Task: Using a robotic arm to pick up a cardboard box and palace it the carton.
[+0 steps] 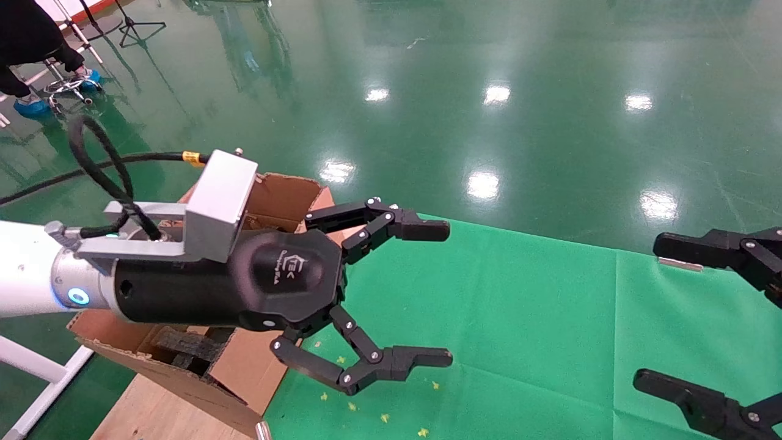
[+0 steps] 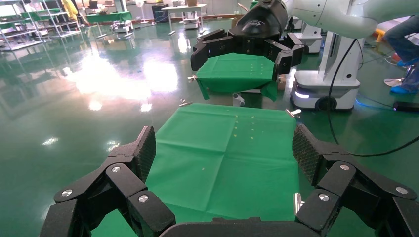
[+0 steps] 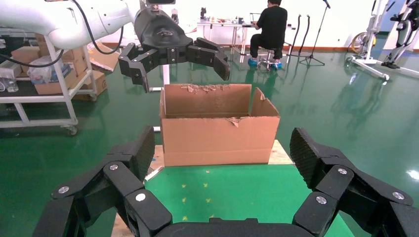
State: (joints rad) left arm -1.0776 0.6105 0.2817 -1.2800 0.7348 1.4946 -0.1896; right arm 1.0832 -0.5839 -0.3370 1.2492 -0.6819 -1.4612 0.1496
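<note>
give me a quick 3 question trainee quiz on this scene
1. True or false: the left claw is open.
2. What does the carton stand on? A) the green cloth B) bare wood beside the cloth C) the floor
3. Fill in: the right claw holds ____.

Key: 1 true; 2 B; 3 nothing

Green cloth point(image 1: 519, 318) covers the surface, with little yellow specks point(image 1: 385, 418) scattered near its front edge. Glossy green floor point(image 1: 489, 61) all round; seated person in black point(image 3: 271, 24) at a far desk.
</note>
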